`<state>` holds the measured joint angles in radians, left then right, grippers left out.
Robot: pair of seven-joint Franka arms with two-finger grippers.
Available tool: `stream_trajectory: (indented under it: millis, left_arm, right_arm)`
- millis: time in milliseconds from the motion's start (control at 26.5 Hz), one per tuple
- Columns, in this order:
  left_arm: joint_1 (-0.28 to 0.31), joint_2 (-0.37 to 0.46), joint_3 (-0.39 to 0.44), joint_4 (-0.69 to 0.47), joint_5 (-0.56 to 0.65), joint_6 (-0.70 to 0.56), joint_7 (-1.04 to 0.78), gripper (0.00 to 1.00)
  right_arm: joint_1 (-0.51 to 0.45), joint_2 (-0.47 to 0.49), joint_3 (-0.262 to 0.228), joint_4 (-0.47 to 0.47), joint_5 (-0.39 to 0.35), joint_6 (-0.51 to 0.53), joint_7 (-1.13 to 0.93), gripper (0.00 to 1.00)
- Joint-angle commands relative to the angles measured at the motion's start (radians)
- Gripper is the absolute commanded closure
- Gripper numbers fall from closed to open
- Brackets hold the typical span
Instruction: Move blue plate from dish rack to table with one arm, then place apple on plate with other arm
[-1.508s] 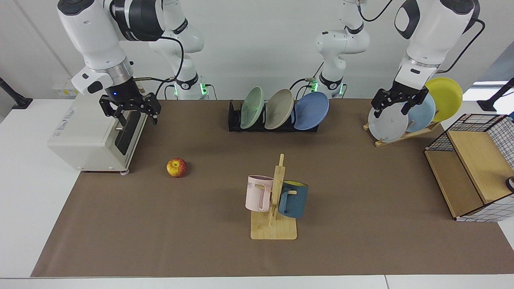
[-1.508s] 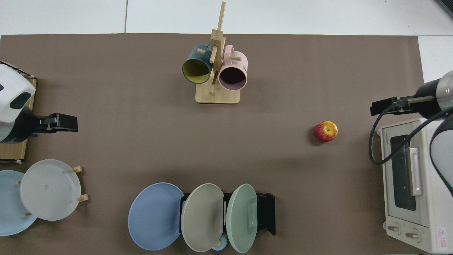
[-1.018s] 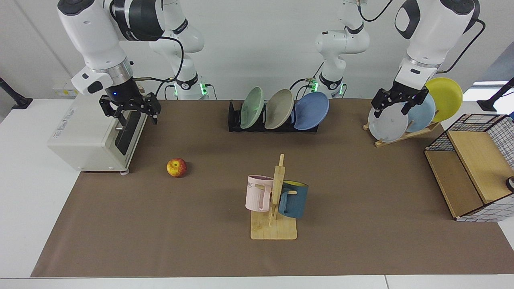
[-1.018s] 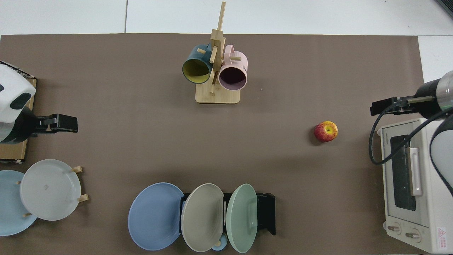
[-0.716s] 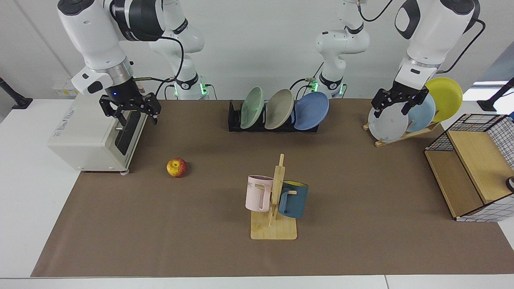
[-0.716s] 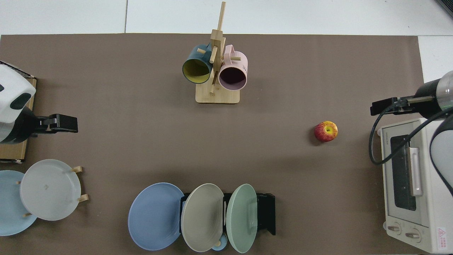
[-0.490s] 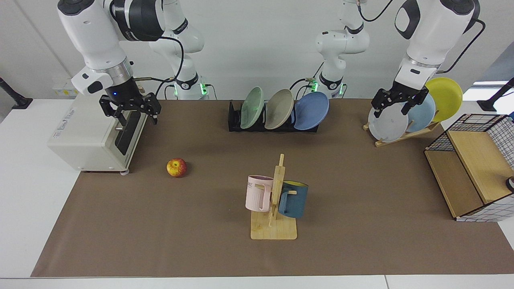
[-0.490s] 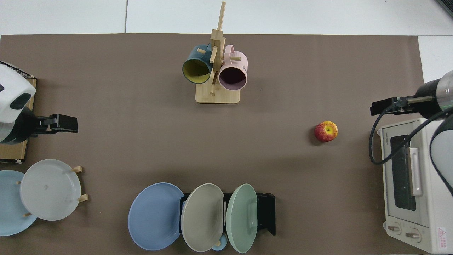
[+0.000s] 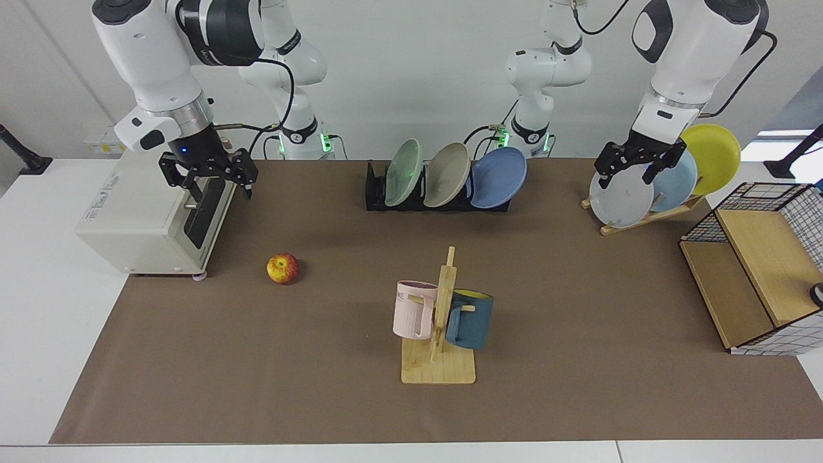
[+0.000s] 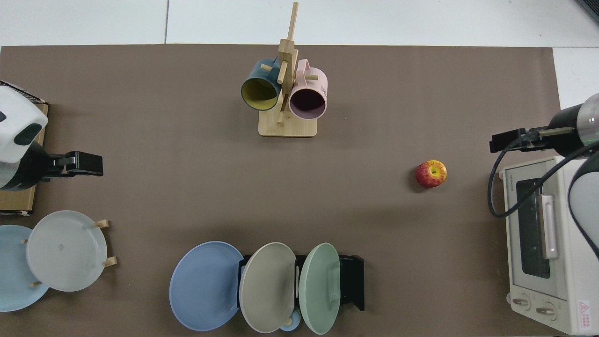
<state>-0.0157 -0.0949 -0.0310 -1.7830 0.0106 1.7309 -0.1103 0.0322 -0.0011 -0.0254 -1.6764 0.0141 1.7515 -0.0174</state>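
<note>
We see the matte blue plate (image 9: 498, 177) leaning at the end of the black slotted dish rack (image 9: 376, 189), beside a beige plate (image 9: 446, 175) and a pale green plate (image 9: 403, 173). The small red-and-yellow apple (image 9: 283, 268) sits on the table (image 9: 257, 360), on its brown mat, near a boxy cream toaster oven (image 9: 144, 215) whose printed label we cannot quite read. The right gripper (image 9: 209, 181) hangs over the oven, fingers spread and empty. The left gripper (image 9: 634, 168) hovers before a grey plate (image 9: 620, 200), fingers likewise apart. A pink mug (image 9: 413, 308) shows the letters "ME".
</note>
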Motion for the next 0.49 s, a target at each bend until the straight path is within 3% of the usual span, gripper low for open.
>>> stream_trajectory:
  millis: [0, 264, 452]
  left_arm:
    - [-0.001, -0.038, -0.001, -0.055, -0.008, -0.007, 0.018, 0.03]
    - [-0.007, -0.172, -0.073, -0.243, 0.113, 0.016, -0.017, 0.03]
    - [-0.007, -0.294, -0.199, -0.425, 0.166, 0.116, -0.168, 0.04]
  right_arm:
    - [-0.009, -0.022, 0.009, -0.029, -0.002, 0.028, 0.019, 0.00]
    - [-0.011, -0.022, 0.009, -0.029, -0.002, 0.028, 0.019, 0.00]
    - [-0.011, -0.022, 0.009, -0.029, -0.002, 0.028, 0.019, 0.00]
